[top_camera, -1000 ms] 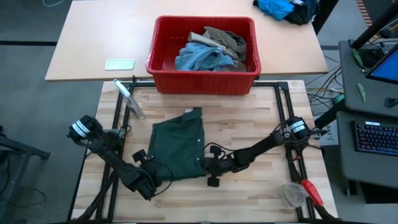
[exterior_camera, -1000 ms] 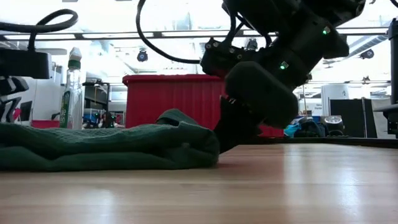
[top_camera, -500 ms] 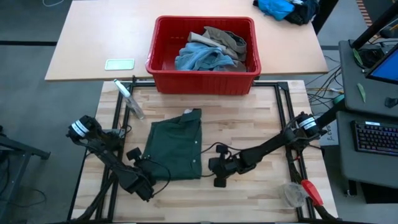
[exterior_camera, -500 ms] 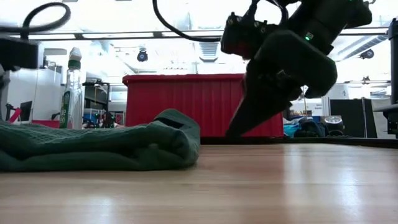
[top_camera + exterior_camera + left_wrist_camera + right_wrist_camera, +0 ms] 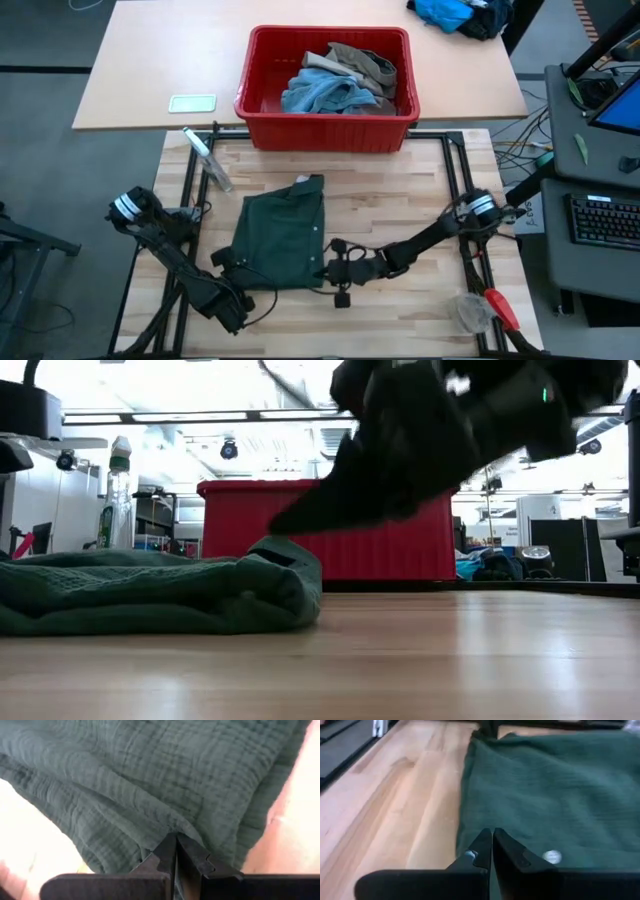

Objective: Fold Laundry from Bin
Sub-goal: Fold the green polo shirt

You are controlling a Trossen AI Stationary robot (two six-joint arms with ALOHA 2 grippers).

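The dark green shirt lies folded flat on the wooden table (image 5: 400,190), near the middle. The red bin (image 5: 327,128) stands at the far side of the table, well apart from the shirt. In the bin lie a light blue piece (image 5: 325,93) and a khaki piece (image 5: 362,62).

The left gripper (image 5: 243,270) is low at the near left corner of the shirt. Its fingers (image 5: 192,856) are pressed together, and their tips touch the edge of the green cloth. I cannot tell if any cloth is pinched between them.

The right gripper (image 5: 327,270) is at the near right corner of the shirt, raised a little above the cloth. Its fingers (image 5: 506,847) are together too, with the tips above the hem of the cloth.

A clear bottle (image 5: 207,158) lies on the table to the far left of the shirt.
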